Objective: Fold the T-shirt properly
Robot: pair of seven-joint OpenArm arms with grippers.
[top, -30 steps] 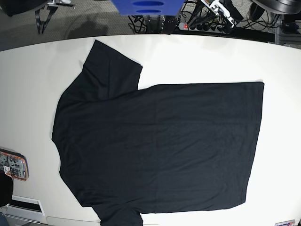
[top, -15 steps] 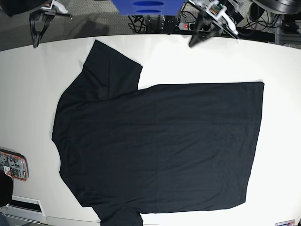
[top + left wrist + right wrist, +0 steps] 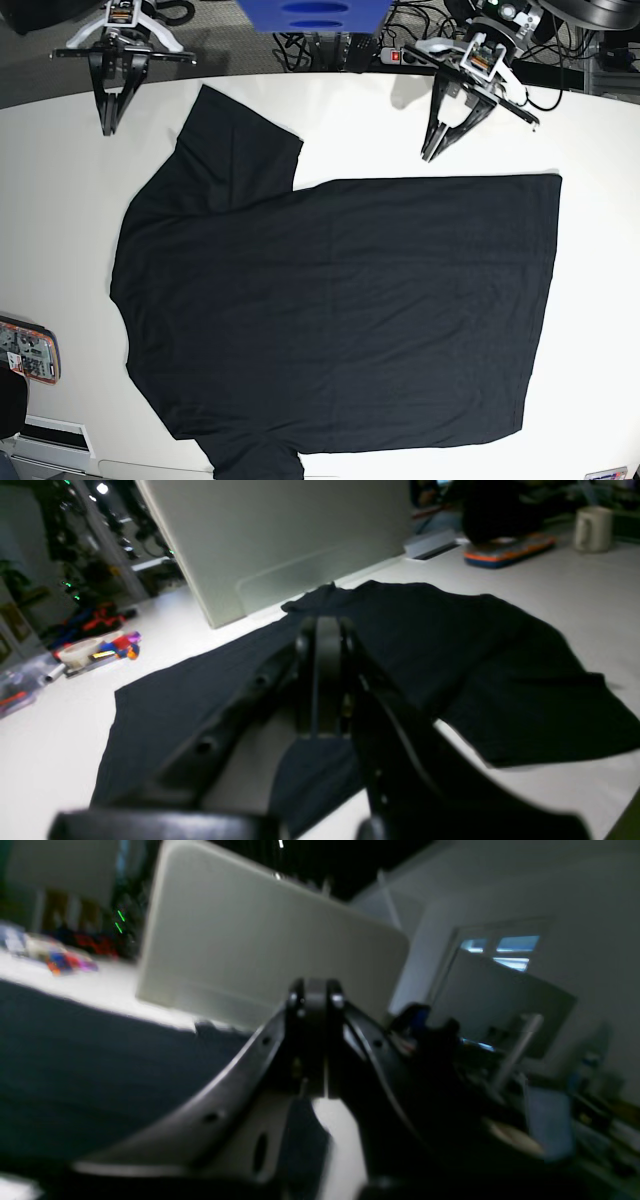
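The black T-shirt [image 3: 340, 310] lies spread flat on the white table [image 3: 600, 300], with its sleeves to the left and its hem to the right. My left gripper [image 3: 431, 152] hangs shut just beyond the shirt's far edge, right of the upper sleeve. Shut as well, my right gripper [image 3: 108, 126] hovers over bare table at the far left, left of that sleeve. In the left wrist view the shut fingertips of the left gripper [image 3: 320, 630] point over the T-shirt [image 3: 475, 645]. The right wrist view shows the right gripper [image 3: 314, 990] shut, with the T-shirt [image 3: 75, 1055] low on the left. Neither holds anything.
An orange and blue device [image 3: 27, 352] lies at the table's left edge. Cables and a power strip [image 3: 395, 52] run behind the far edge, beside a blue object [image 3: 312, 12]. A pale upright panel [image 3: 280, 540], a mug [image 3: 593, 527] and small clutter [image 3: 95, 649] stand past the shirt.
Both arms have risen and moved in from the far edge, further into the base view, and now hang over the table's far side. The T-shirt has not moved.
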